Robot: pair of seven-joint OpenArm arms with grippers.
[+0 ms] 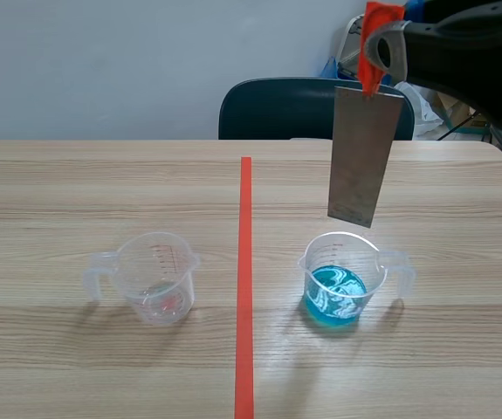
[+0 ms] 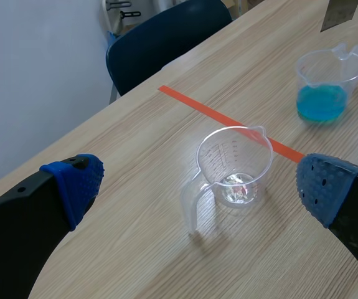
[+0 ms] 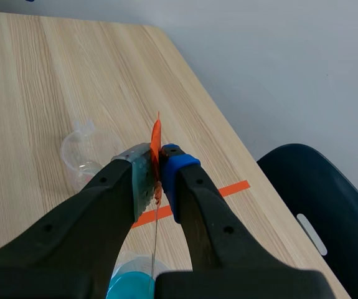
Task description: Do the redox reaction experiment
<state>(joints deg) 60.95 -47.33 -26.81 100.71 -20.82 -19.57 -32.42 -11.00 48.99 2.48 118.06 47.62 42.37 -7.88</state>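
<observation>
A grey metal plate with an orange tab at its top hangs upright just above a clear cup of blue liquid, right of the tape line. My right gripper is raised high and shut on the orange tab. In the right wrist view, the right gripper pinches the tab and the plate runs down edge-on toward the blue cup. A clear cup with almost nothing in it stands left of the line. My left gripper is open above the table, with that cup ahead between its fingers.
An orange tape line splits the wooden table down the middle. A dark blue chair stands behind the far edge. Some clutter sits at the back right.
</observation>
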